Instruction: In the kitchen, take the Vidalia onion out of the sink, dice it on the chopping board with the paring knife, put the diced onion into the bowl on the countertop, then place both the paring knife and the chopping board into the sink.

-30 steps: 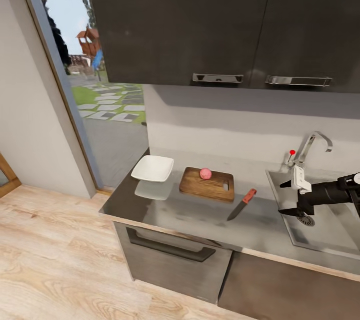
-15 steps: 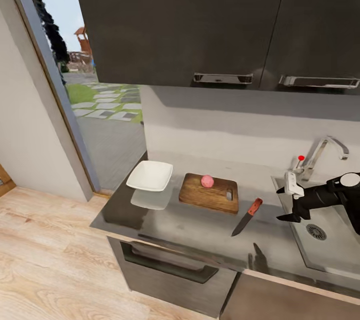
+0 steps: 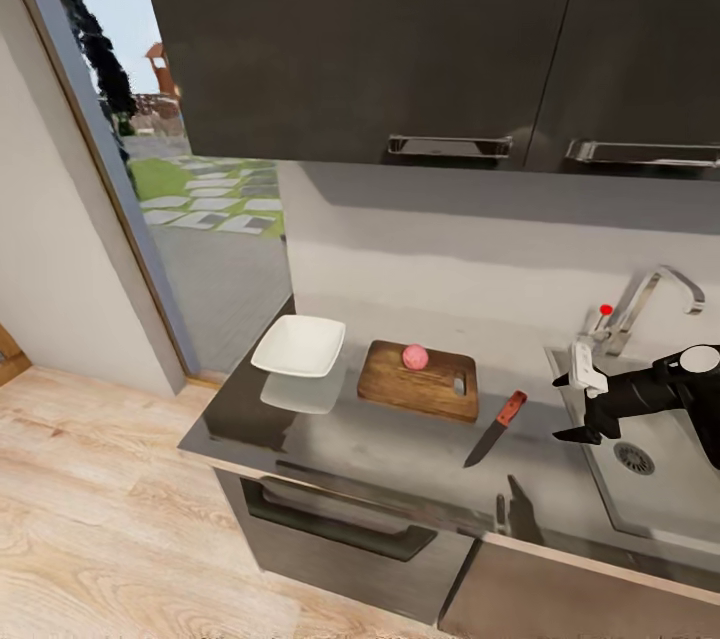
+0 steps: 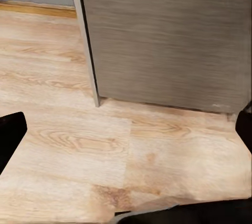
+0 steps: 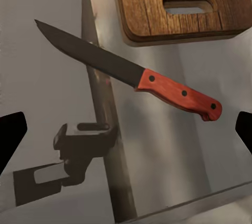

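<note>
Along the worktop (image 3: 400,449), things run largest to smallest: the sink (image 3: 650,489) at the right end, then the chopping board (image 3: 420,381) mid-counter, with the bowl (image 3: 299,346) at the left edge for the dice. On the board's back edge sits the Vidalia onion (image 3: 415,356), ready to cut. Just beside the board's handle end lies the paring knife (image 5: 131,74), likely the next pick. Over the sink's rim, the right gripper (image 3: 580,409) faces it, 2 fingers spread, empty. Hanging low over the floor, the left gripper (image 4: 126,129) is spread too, empty.
</note>
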### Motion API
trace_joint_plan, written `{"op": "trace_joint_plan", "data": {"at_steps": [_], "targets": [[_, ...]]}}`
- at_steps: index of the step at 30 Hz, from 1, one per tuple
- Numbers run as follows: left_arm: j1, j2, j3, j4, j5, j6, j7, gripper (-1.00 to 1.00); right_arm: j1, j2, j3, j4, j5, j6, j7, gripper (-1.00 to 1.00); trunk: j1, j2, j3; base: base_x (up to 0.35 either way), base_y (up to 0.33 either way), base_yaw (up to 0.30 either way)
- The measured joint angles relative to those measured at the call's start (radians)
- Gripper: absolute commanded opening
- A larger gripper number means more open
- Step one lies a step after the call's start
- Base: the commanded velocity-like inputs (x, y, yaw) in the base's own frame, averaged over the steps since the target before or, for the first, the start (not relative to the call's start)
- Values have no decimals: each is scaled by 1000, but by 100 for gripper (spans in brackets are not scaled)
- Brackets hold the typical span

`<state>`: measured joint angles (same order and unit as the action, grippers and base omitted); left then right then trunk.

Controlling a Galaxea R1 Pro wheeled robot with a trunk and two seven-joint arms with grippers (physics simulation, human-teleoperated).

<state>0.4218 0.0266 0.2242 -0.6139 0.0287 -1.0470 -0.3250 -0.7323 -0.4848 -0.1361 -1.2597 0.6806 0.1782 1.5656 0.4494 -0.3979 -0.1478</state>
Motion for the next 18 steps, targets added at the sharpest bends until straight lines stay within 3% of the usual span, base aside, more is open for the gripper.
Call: {"op": "trace_joint_plan", "data": {"at_steps": [5,18], "targets": [[0,0,0,2,-82,1,-2,100,0,0,0,0,0,1,0,100,0,0,-8,0,0,0],[0,0,7,0,-91,1,-1,100,0,0,0,0,0,0,0,100,0,0,-29,0,0,0]]}}
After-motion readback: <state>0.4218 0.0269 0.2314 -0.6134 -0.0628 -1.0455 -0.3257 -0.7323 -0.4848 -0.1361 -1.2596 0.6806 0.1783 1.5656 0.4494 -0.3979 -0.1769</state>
